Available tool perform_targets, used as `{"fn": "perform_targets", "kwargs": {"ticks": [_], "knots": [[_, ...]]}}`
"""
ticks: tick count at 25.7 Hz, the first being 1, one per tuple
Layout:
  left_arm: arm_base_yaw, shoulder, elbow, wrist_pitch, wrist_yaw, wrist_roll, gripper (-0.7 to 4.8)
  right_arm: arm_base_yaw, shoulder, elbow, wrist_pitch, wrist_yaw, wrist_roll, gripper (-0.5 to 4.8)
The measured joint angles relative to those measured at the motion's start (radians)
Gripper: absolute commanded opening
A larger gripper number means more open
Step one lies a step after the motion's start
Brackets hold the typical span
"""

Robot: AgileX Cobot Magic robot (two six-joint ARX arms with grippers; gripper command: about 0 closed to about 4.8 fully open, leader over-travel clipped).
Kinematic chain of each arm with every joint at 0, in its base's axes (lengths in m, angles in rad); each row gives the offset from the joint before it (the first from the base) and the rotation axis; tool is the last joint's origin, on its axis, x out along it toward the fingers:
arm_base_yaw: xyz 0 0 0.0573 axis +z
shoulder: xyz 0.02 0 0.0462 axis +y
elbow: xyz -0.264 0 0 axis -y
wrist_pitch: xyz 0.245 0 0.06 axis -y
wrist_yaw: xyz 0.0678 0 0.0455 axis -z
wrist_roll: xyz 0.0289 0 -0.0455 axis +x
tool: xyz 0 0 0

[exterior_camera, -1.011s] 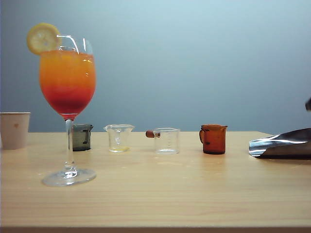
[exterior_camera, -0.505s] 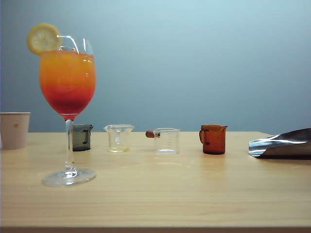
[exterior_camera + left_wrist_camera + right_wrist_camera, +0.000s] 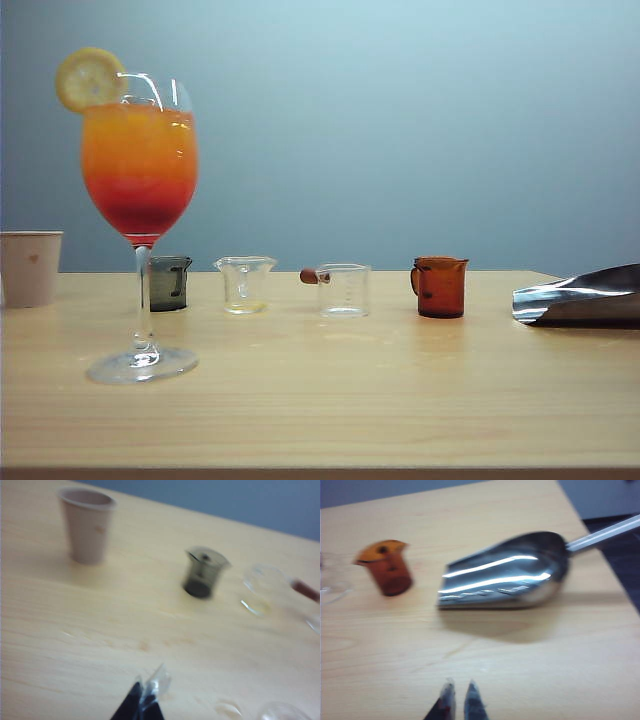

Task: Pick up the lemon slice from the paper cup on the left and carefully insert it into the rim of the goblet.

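The lemon slice (image 3: 89, 78) sits wedged on the rim of the goblet (image 3: 139, 170), a tall stemmed glass of orange-over-red drink standing at the table's left. The paper cup (image 3: 30, 267) stands behind it at the far left edge and appears again in the left wrist view (image 3: 87, 525). Neither gripper shows in the exterior view. My left gripper (image 3: 148, 692) hovers over bare table, well back from the cup, shut and holding nothing. My right gripper (image 3: 460, 690) hangs above the table short of the scoop, its blurred tips nearly together with nothing between them.
A row of small jugs stands across the back: dark grey (image 3: 169, 283), a clear one (image 3: 245, 284), another clear one (image 3: 343, 290) with a brown handle, and amber (image 3: 440, 287). A shiny metal scoop (image 3: 580, 297) lies at the right edge, near the table's corner in the right wrist view (image 3: 505, 572).
A dark bit of the right arm that showed at the right edge above the scoop has gone from the exterior view. The goblet, lemon slice and cup have stayed put.
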Motion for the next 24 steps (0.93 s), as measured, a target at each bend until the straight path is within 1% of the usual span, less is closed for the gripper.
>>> {"fn": "perform_targets", "kwargs": {"ticks": [1,4,7,10,24], "knots": [[0.023,-0.016,0.000,0.000,-0.003,0.000,-0.05,-0.023,-0.012,-0.013,0.001,-0.002,0.000,0.36],[0.056,-0.045,0.000,0.009,-0.003,0.000,-0.05,-0.078,-0.039,-0.023,-0.032,0.000,0.000,0.36],[0.061,-0.038,0.000,0.014,-0.007,0.000,-0.05,-0.124,-0.059,-0.023,-0.072,-0.001,0.000,0.36],[0.061,-0.039,0.000,0.015,-0.004,0.000,-0.05,-0.173,-0.145,-0.023,-0.075,-0.001,0.000,0.36],[0.061,-0.039,0.000,0.015,-0.003,0.000,-0.05,-0.168,-0.149,-0.024,-0.056,-0.002,0.000,0.37]]}}
